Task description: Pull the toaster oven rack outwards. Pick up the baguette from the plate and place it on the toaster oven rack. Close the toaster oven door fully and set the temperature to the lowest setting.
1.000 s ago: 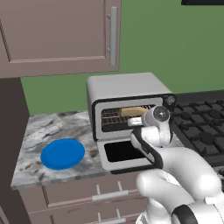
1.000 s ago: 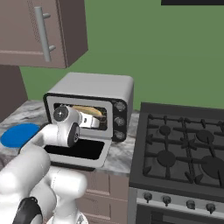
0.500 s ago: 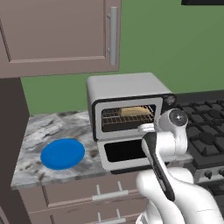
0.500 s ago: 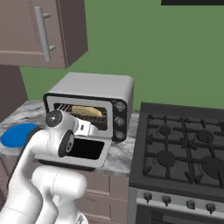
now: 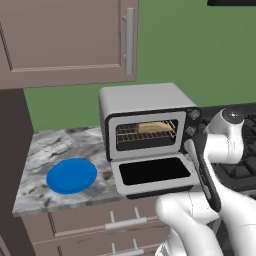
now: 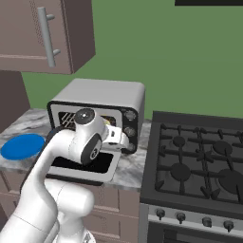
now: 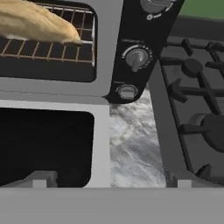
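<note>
The fingers (image 7: 109, 180) stand spread wide and hold nothing, poised above the right edge of the lowered toaster oven door (image 5: 154, 172). At about eleven o'clock in the hand view, the baguette (image 7: 37, 24) lies on the toaster oven rack (image 7: 48, 46) inside the toaster oven (image 5: 145, 120). The blue plate (image 5: 71, 175) sits bare on the surface (image 5: 50, 150). A likely risk: lifting the door from its corner could let it slip off and drop back.

Tan baguette (image 5: 153, 127) on rack (image 5: 145, 133), oven door (image 5: 152, 173) open flat
</note>
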